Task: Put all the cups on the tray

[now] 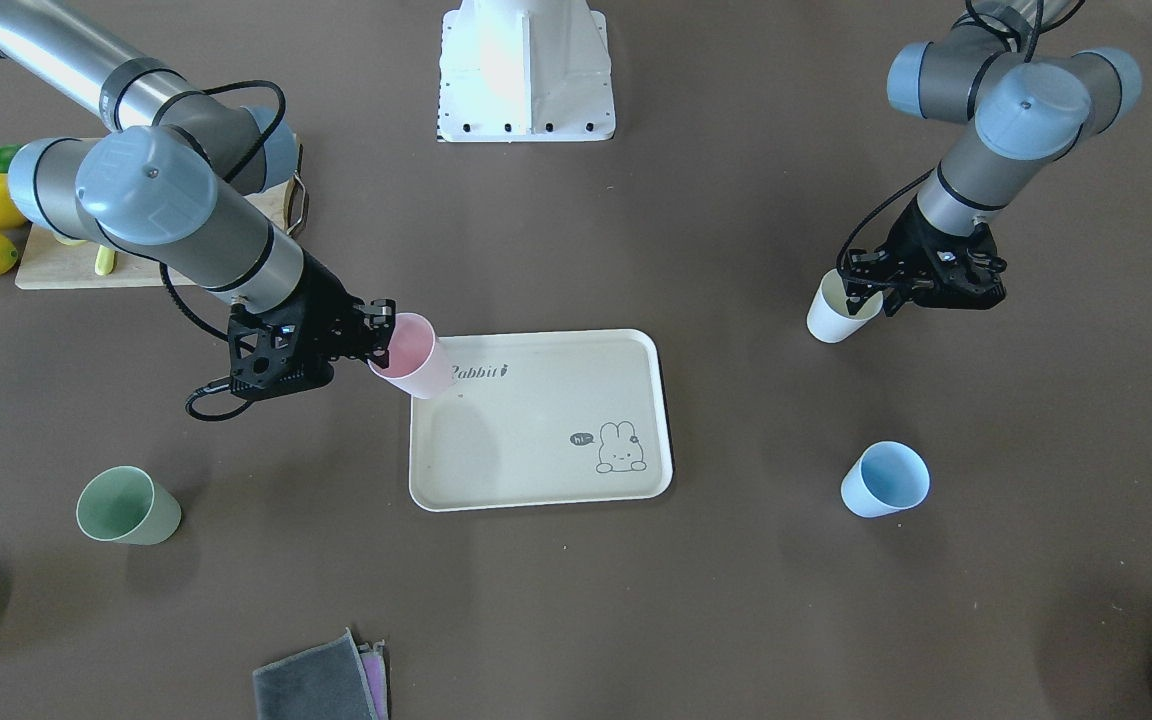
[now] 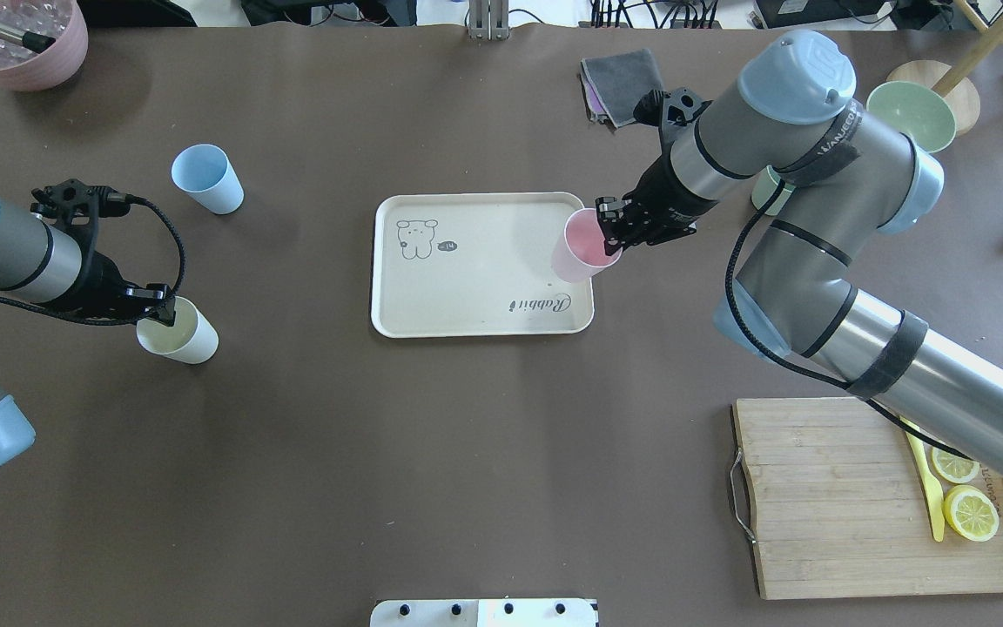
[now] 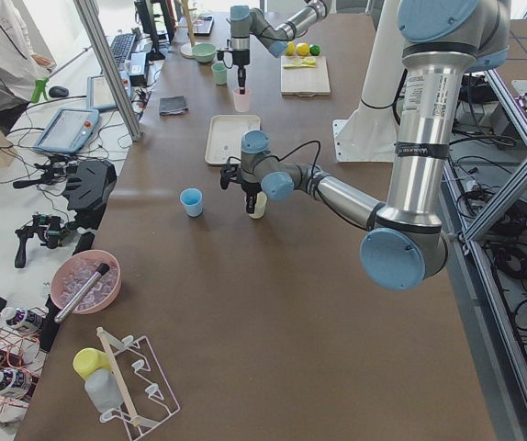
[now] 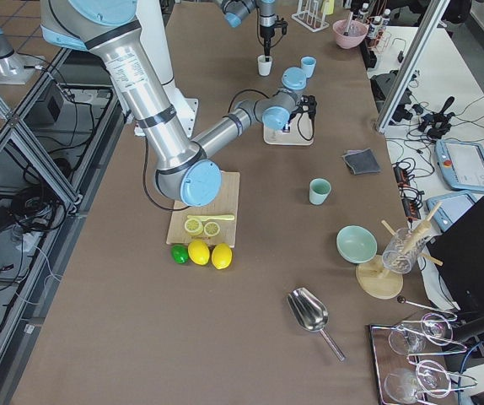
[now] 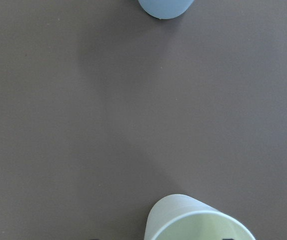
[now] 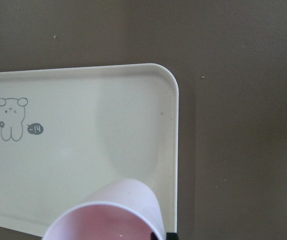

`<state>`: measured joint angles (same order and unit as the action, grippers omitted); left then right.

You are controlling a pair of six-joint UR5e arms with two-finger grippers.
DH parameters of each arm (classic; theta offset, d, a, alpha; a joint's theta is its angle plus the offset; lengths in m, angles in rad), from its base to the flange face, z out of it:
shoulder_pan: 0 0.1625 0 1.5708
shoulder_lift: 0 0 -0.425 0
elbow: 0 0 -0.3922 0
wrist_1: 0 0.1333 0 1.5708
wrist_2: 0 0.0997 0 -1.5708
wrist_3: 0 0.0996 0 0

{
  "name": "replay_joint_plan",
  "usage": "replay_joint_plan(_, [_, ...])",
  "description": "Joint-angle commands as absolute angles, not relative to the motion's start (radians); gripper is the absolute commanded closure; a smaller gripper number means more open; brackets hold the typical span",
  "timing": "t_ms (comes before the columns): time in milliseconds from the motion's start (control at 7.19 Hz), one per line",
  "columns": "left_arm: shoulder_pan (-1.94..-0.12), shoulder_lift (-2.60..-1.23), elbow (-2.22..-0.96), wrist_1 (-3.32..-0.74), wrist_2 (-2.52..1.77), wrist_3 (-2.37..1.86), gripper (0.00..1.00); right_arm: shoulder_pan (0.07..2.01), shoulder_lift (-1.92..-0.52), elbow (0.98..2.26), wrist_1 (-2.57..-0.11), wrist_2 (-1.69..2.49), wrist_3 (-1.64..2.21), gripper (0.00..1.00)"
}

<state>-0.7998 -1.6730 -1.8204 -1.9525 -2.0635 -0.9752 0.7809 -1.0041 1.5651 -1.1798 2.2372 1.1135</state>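
Both grippers were at cup rims. The right gripper (image 2: 609,232) was closed on the rim of the pink cup (image 2: 582,250), one finger inside the mouth and one outside. It held that cup tilted over the corner of the tray (image 2: 467,292) beside the "Rabbit" lettering. In the front-facing view the cup's shadow fell on the tray floor apart from the cup, and the right wrist view showed the pink rim low in frame with the tray spread beneath it.

The left gripper (image 2: 160,312) sat at the mouth of the cream cup (image 2: 184,335), its fingers astride the near wall. The cup stood on the table (image 2: 380,453), well to the left of the tray. Whether the fingers had pinched the wall or only straddled it could not be told.

The blue cup (image 2: 207,178) stood upright on the table beyond the cream one, apart from it and off the tray. The green cup (image 1: 128,506) stood upright on the table on the robot's right side, also off the tray. No cup rested on the tray floor
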Motion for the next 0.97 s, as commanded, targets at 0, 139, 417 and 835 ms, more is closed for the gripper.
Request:
replay_joint_plan(0, [-0.801, -1.681, -1.825, -1.939, -2.074, -0.982, 1.00, 0.741, -0.982, 1.562, -1.180, 2.189, 1.158, 1.00])
replay_joint_plan(139, [-0.804, -1.739, -1.866, -1.837, -2.097, -0.982, 1.00, 0.726, -0.957, 1.559, -1.192, 2.150, 1.176, 1.00])
replay_joint_plan(417, [-0.804, -2.065, -1.829, -1.498, -2.106, -1.000, 1.00, 0.671, -0.950, 1.554, -1.212, 2.027, 1.172, 1.00])
replay_joint_plan(835, [-0.717, -2.242, -1.619, -1.621, -2.030, -1.167, 1.00, 0.663, -0.934, 1.549, -1.285, 1.993, 1.154, 0.86])
